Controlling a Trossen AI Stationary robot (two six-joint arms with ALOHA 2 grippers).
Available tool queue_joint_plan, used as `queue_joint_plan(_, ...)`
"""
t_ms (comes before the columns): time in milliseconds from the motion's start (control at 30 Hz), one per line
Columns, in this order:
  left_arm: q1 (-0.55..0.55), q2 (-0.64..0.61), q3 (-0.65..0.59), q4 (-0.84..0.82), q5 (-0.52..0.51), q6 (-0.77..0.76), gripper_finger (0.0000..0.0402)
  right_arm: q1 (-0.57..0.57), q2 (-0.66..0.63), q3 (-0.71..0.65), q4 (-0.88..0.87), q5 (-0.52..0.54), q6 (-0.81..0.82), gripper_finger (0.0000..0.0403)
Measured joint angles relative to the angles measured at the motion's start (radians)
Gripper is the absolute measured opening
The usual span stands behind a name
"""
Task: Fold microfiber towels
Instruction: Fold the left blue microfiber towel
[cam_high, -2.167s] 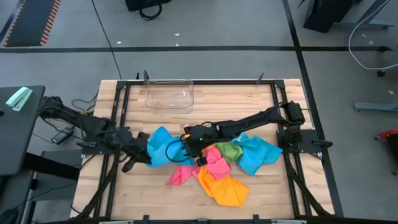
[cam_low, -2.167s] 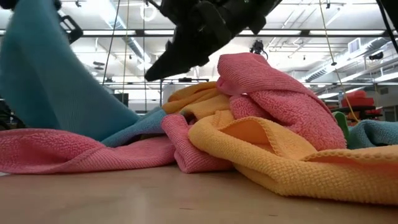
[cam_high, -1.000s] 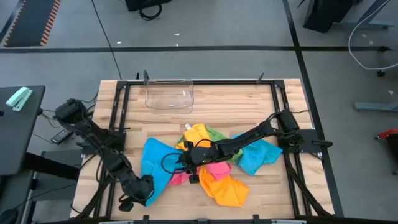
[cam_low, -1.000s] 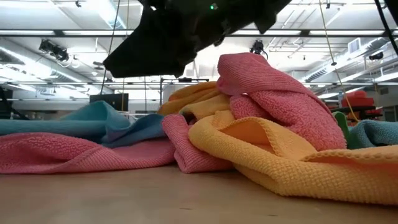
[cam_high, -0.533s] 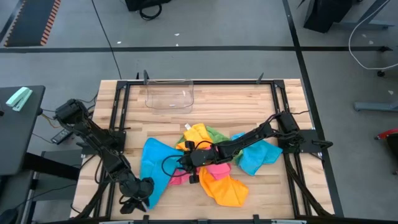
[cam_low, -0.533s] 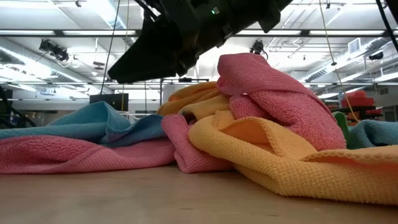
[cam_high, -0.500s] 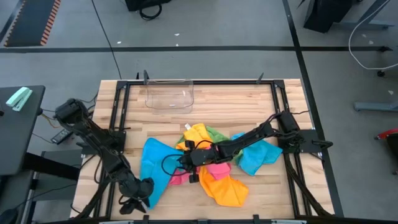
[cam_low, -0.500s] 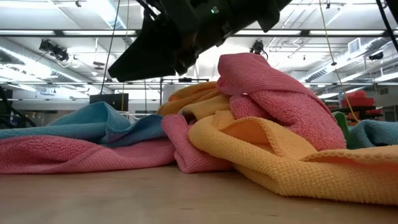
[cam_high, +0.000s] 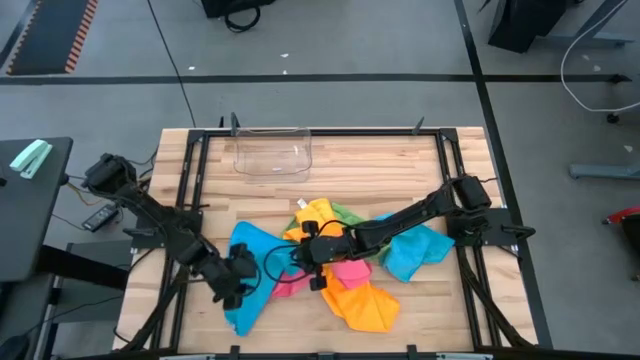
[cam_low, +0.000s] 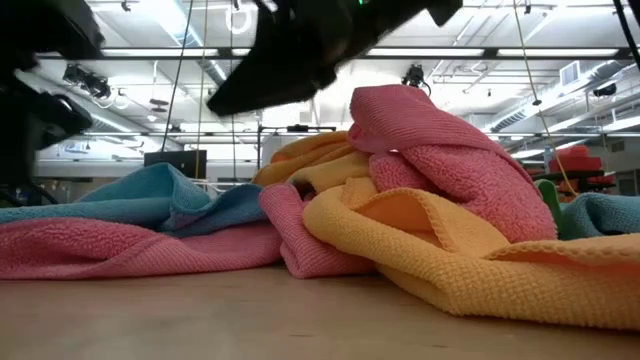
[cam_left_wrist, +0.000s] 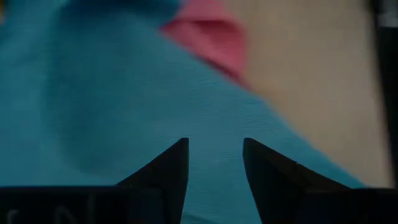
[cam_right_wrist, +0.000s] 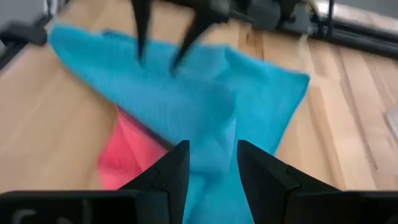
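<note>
A blue towel (cam_high: 243, 300) lies spread flat at the table's near left, its near corner on the wood. My left gripper (cam_high: 240, 285) hangs open just above its middle (cam_left_wrist: 124, 106), with nothing between the fingers (cam_left_wrist: 214, 155). Right of it lies a heap of towels: yellow (cam_high: 315, 215), green (cam_high: 352, 214), pink (cam_high: 347, 270), orange (cam_high: 365, 305) and a second blue one (cam_high: 415, 250). My right gripper (cam_high: 300, 258) hovers open over the heap's left edge (cam_right_wrist: 208, 158), facing the spread blue towel (cam_right_wrist: 205, 93), clear of the cloth (cam_low: 275, 75).
A clear plastic bin (cam_high: 272, 152) stands at the far edge, left of the middle. A pink towel's end (cam_right_wrist: 130, 155) sticks out from under the spread blue one. Black frame rails (cam_high: 190, 200) run along both table sides. Bare wood (cam_high: 380, 170) lies behind the heap.
My left gripper has left the blue towel's near corner and gone up the towel toward the far edge and the heap, tipping as it went. The blue towel stays spread flat where it lay. My right gripper has risen a little above the heap.
</note>
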Motion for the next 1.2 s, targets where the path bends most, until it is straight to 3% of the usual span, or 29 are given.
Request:
queue_joint_plan(533, 0.291, -0.187, -0.002, -0.342, 0.027, 0.141, 0.0128, 0.003, -0.024, 0.0, -0.09, 0.01, -0.005, 0.0143)
queue_joint_plan(833, 0.485, -0.135, -0.003, -0.369, 0.003, 0.323, 0.0134, 0.004, -0.024, 0.0, -0.055, 0.01, -0.022, 0.0143)
queue_joint_plan(1033, 0.604, -0.06, -0.002, -0.371, 0.094, 0.474, 0.0133, 0.012, -0.024, 0.0, -0.04, 0.003, -0.03, 0.0143)
queue_joint_plan(1200, 0.658, 0.019, -0.002, -0.368, 0.102, 0.527, 0.0124, 0.014, -0.024, 0.0, -0.027, -0.001, -0.028, 0.0143)
